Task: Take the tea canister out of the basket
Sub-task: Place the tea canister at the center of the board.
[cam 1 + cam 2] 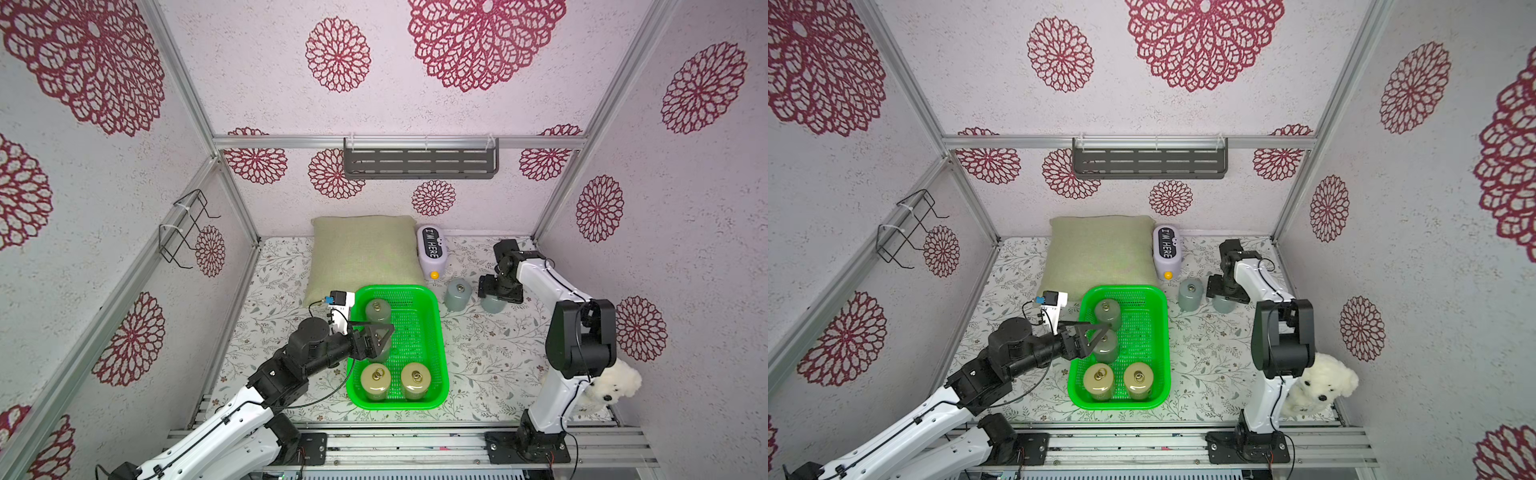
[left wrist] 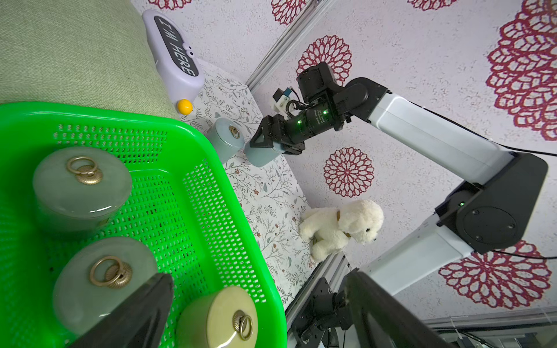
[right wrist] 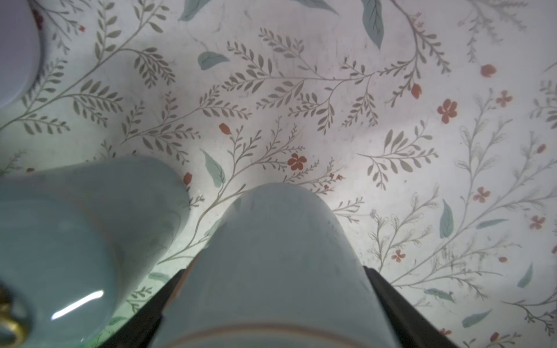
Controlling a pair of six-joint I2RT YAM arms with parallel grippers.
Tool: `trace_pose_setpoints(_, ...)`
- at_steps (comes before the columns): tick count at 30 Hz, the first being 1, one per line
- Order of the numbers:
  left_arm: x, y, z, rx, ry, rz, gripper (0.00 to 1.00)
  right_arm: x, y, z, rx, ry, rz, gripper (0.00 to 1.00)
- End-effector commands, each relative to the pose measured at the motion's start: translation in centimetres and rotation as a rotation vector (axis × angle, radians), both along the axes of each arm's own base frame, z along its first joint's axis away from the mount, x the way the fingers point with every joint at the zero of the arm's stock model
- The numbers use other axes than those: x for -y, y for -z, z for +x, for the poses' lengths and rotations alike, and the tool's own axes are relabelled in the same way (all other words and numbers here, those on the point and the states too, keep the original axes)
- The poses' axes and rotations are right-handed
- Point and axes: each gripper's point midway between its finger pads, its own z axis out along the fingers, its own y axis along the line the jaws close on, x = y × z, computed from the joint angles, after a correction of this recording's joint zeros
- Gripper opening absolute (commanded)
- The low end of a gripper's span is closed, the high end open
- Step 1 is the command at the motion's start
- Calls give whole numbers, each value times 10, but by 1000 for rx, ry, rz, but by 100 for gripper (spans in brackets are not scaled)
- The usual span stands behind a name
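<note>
Clearly outside basket (image 1: 399, 404), tea canister (image 1: 492, 306), clasped in right gripper (image 1: 494, 296)

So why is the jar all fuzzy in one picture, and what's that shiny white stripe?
Right wrist view: the grey jar sits too near the lens, so it blurs, while the flowered cloth looks sharp; the stripe is light glinting off the lid of the other jar. Left wrist view: another glint on a green jar in the basket.
</note>
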Motion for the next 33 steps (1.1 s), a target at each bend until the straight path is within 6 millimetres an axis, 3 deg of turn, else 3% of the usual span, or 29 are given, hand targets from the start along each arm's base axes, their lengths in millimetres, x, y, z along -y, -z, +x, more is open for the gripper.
trace_pose_setpoints(1, 0, 1, -3, 15, 7, 3, 97, 1, -20, 28, 88, -11, -5, 73)
trace_pose_setpoints(10, -3, 2, -3, 12, -8, 11, 97, 0, 10, 40, 26, -12, -2, 74)
trace_pose_setpoints(19, -3, 6, -1, 7, -10, 28, 97, -3, 31, 34, -24, -19, 18, 78)
trace_pose_setpoints(23, -2, 5, 0, 8, -10, 29, 97, -3, 27, 34, -20, -13, 20, 86)
trace_pose_setpoints(33, -4, 5, 1, 8, -20, 41, 97, -5, -9, 35, 64, 8, 43, 96)
